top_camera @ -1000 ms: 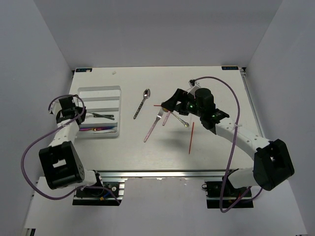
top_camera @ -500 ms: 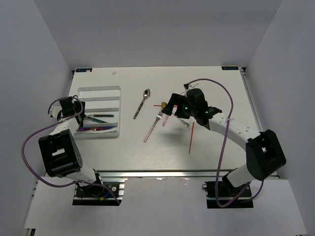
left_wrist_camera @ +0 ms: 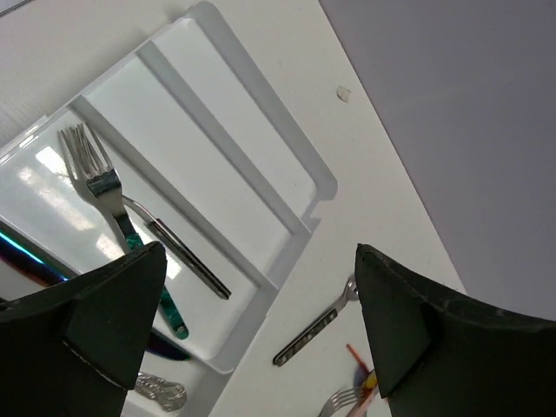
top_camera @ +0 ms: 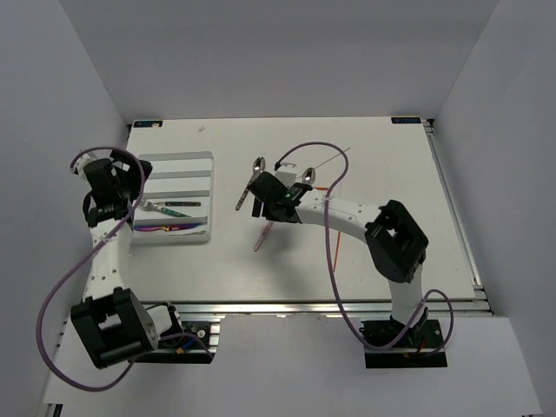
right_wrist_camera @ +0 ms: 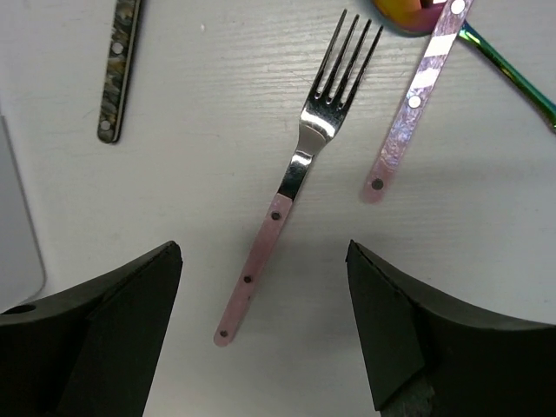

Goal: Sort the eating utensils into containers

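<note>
Wide open and empty, the right gripper (right_wrist_camera: 263, 252) hangs over a pink-handled fork (right_wrist_camera: 293, 178) on the table (right_wrist_camera: 174, 191), while the left gripper (left_wrist_camera: 261, 252) (just as wide, just as empty) hangs above the tray (left_wrist_camera: 217, 95).

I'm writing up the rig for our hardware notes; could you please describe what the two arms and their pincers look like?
The left arm and right arm share white tubular links and chunky black joint housings, each trailed by a looping purple cable. The left pincer and right pincer have matte black, wedge-shaped fingers.
</note>
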